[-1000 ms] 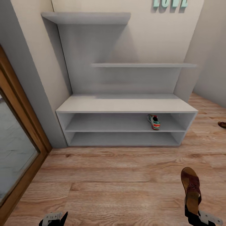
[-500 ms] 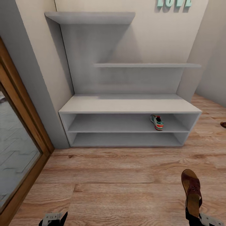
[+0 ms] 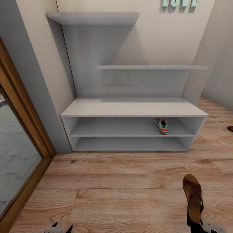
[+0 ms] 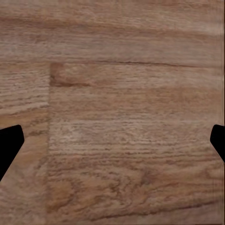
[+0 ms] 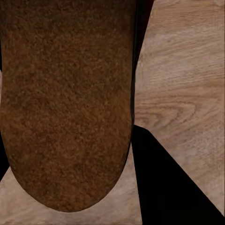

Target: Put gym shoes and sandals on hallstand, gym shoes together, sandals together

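Observation:
The light-grey hallstand (image 3: 132, 109) stands against the wall ahead. One white gym shoe (image 3: 161, 126) with a teal-orange heel sits on the upper of its two open lower shelves, toward the right end. The other gym shoe is out of view. My right gripper (image 3: 194, 222) is shut on the heel end of a brown sandal (image 3: 193, 195), held above the corridor floor (image 3: 123, 181). The right wrist view shows the sandal's brown sole (image 5: 65, 103) beside a black finger (image 5: 164, 187). A brown piece at the right edge, on the floor, looks like the second sandal (image 3: 230, 128). My left gripper (image 4: 112, 140) is open over bare planks.
A wood-framed glass door (image 3: 19, 155) lines the left side. Two staggered upper shelves (image 3: 149, 67) hang above the bench top. Teal letters (image 3: 179, 2) are on the wall. Open floor lies between me and the rack.
The view first shifted slightly, so the camera moved. Since half a second ago the held sandal has moved a little left, and the left gripper has sunk toward the picture's bottom edge.

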{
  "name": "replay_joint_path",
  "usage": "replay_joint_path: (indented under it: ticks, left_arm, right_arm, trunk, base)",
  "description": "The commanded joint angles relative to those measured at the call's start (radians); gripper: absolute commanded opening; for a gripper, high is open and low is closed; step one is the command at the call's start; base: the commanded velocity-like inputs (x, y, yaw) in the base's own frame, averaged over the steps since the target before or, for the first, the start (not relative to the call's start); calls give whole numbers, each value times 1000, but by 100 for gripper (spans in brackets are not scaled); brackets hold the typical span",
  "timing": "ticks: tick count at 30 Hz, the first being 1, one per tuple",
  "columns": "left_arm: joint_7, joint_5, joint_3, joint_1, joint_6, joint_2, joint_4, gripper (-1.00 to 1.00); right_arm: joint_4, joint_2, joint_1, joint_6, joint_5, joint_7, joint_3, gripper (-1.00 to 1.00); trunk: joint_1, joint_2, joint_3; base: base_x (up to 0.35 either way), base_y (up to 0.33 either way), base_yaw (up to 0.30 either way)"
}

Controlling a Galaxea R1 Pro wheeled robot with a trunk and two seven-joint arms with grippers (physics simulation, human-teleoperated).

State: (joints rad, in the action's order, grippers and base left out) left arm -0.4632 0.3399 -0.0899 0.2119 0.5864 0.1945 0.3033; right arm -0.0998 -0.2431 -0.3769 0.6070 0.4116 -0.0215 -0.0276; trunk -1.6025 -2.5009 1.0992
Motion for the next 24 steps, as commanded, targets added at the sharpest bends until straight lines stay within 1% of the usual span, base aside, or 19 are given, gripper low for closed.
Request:
replay_joint_path:
  ticks: [1,2,3,4,7,8,10,11,13,14,16,17,19,20,23,24]
  left_arm:
    - [-12,13,-7,-2,9,2,-3,100]
    - [-27,20,-5,-7,19,3,-9,100]
    - [-32,25,-4,-9,23,3,-12,100]
    - [-40,38,-3,-13,28,4,-17,100]
    - [-46,63,-2,-16,33,4,-22,100]
    - [-49,82,-2,-17,35,5,-24,100]
    - [-51,100,-2,-17,36,5,-25,100]
    - [-52,116,-2,-18,37,5,-27,100]
    - [-53,126,-2,-18,37,5,-28,100]
    - [-53,133,-2,-19,37,5,-29,100]
    - [-52,136,-2,-19,37,5,-29,100]
    - [-51,138,-2,-20,37,4,-31,100]
    - [-50,138,-2,-20,37,3,-33,100]
    - [-49,138,-3,-20,37,3,-34,100]
    - [-48,137,-2,-20,36,2,-35,100]
    - [-47,137,-2,-19,36,2,-36,100]
  right_arm:
    - [0,8,0,1,8,-1,-3,-100]
    - [-2,26,0,-2,6,-1,-14,-100]
    - [-5,36,0,-4,4,-2,-22,-100]
    - [-14,55,0,-11,-3,-3,-39,-100]
    - [-40,80,-1,-35,-22,-6,-67,-100]
    - [-67,93,-1,-65,-38,-7,-83,-100]
    - [-101,103,-2,-110,-56,-8,-93,-100]
    - [-143,111,-2,-171,-75,-10,-99,-100]
    - [-191,120,-1,-246,-92,-12,-103,-100]
    - [-241,130,-1,-332,-108,-18,-106,-100]
    - [-292,143,-2,-425,-121,-31,-107,-100]
    - [-345,160,-5,-519,-132,-54,-109,-100]
    - [-397,181,-10,-608,-142,-86,-110,-100]
    - [-447,207,-17,-686,-151,-128,-111,-100]
    - [-512,255,-34,-782,-165,-205,-111,-100]
    - [-544,292,-49,-829,-178,-260,-111,-100]
  trunk:
    - [0,0,1]
    - [0,0,1]
    - [0,0,1]
    - [0,0,1]
    - [0,0,1]
    - [0,0,1]
    - [0,0,1]
    - [0,0,1]
    - [0,0,1]
    - [0,0,1]
    - [0,0,1]
    - [0,0,1]
    - [0,0,1]
    - [0,0,1]
    - [0,0,1]
    - [0,0,1]
  base:
    - [0,0,0]
    - [0,0,0]
    - [0,0,0]
    - [0,0,0]
    - [0,0,0]
    - [0,0,0]
    - [0,0,0]
    - [0,0,0]
    - [0,0,0]
    - [0,0,0]
    - [0,0,0]
    - [0,0,0]
    - [0,0,0]
    - [0,0,0]
    - [0,0,0]
    - [0,0,0]
